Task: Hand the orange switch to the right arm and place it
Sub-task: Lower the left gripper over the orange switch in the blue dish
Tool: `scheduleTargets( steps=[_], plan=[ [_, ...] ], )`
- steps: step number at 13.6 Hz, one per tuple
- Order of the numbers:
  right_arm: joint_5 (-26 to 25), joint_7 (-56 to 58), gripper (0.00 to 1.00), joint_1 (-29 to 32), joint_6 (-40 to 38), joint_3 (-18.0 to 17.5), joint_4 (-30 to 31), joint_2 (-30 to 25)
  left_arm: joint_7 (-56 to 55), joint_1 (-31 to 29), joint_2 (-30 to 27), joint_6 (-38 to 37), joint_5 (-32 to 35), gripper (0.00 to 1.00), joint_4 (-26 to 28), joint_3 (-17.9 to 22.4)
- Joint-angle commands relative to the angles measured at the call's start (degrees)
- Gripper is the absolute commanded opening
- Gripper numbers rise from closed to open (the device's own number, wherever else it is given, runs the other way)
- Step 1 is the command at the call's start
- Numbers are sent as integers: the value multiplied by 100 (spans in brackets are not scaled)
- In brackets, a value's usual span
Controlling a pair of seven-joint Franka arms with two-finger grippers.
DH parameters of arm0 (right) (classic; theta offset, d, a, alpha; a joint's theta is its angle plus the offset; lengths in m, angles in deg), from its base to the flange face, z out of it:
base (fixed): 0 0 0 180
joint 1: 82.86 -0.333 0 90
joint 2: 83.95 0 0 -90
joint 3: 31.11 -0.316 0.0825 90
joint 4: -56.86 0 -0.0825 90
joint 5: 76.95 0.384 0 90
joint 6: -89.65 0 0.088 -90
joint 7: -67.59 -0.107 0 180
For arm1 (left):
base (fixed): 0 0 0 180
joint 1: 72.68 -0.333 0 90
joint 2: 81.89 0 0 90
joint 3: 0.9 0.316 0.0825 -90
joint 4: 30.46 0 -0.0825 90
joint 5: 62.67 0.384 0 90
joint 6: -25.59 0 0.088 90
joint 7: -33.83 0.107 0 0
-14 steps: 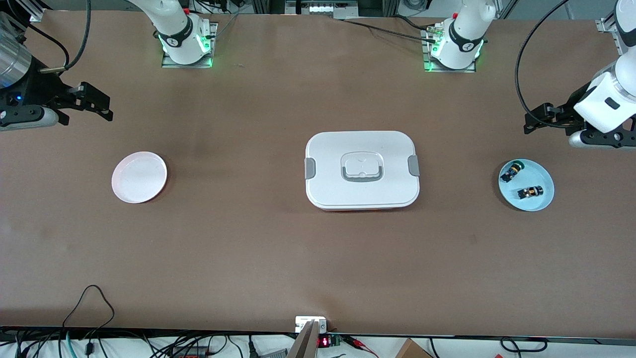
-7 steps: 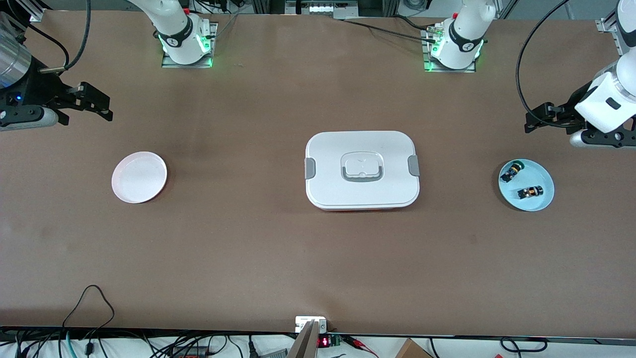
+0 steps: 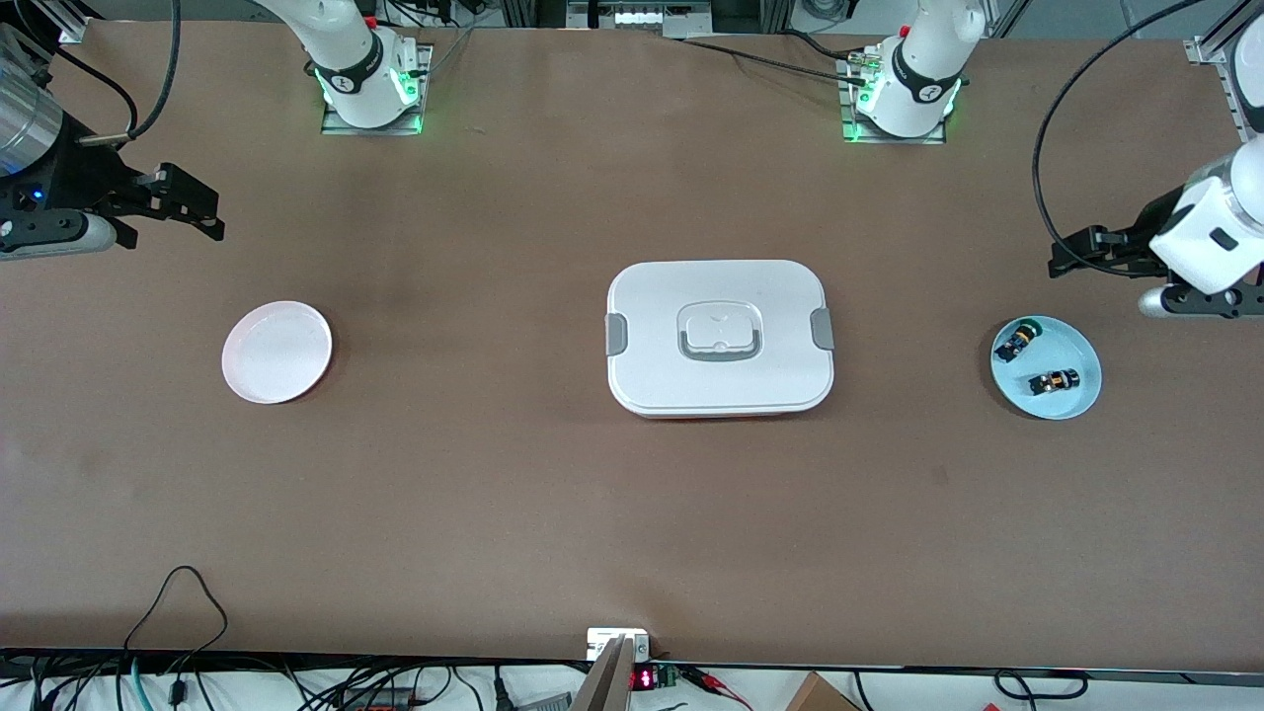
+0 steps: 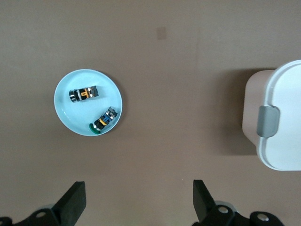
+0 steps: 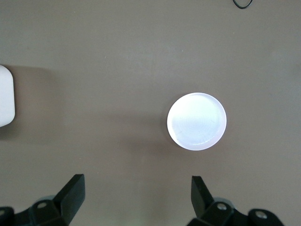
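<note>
On the blue plate (image 3: 1076, 395) toward the left arm's end of the table lie two small switches: in the front view the orange switch (image 3: 1054, 381) is the one nearer the camera, and the green-capped switch (image 3: 1017, 341) lies just beside it, apart from it. Above the table near that plate hangs the left gripper (image 3: 1066, 262), not over the switches, and nothing is between its fingers; the right gripper (image 3: 202, 212) waits over bare table at its own end, also with nothing in it, near the white plate (image 3: 276, 352), with the lidded white box (image 3: 719, 338) in the middle of the table. From the left wrist view, the left gripper (image 4: 138, 200) shows both fingers spread wide, and the orange switch (image 4: 83, 93) lies on its side, its orange mark amid the black body. It looks light, rigid and smooth-sided, likely to skid on the glossy plate, so the flat flanks of the boxy body seem the best hold, leaving one end free for the handover. From the right wrist view, the right gripper (image 5: 136, 197) is likewise spread wide above the table with the white plate ahead.
</note>
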Motion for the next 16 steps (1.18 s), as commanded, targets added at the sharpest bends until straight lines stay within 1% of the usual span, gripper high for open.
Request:
scheduleTargets(
  steps=[1,3,4,5,7,9,11,14,16],
  plan=[
    [13,-23,100,31,-93,-2,-100,39,126,-292,367,-188,-6,100,-341,2],
    [13,-23,100,40,-67,-2,-100,56,117,-529,735,-127,107,100,-377,11],
    [13,-31,100,32,-58,-2,-100,56,117,-713,972,91,221,100,-377,2],
    [13,-31,100,31,-58,-11,-109,56,135,-845,1157,476,249,100,-298,11],
    [13,-23,100,31,-41,-2,-109,56,135,-951,1474,786,258,100,-219,19],
    [13,-31,100,31,-32,-2,-109,56,170,-1206,1842,1522,267,100,-52,11],
    [13,-31,100,31,-32,-2,-109,56,293,-1242,2072,2234,267,100,185,11],
    [13,-23,100,31,-32,-2,-109,56,573,-1453,2178,3569,267,100,878,11],
    [13,-23,100,31,-40,-11,-109,56,811,-1532,2353,4641,258,100,1309,11]
  ],
)
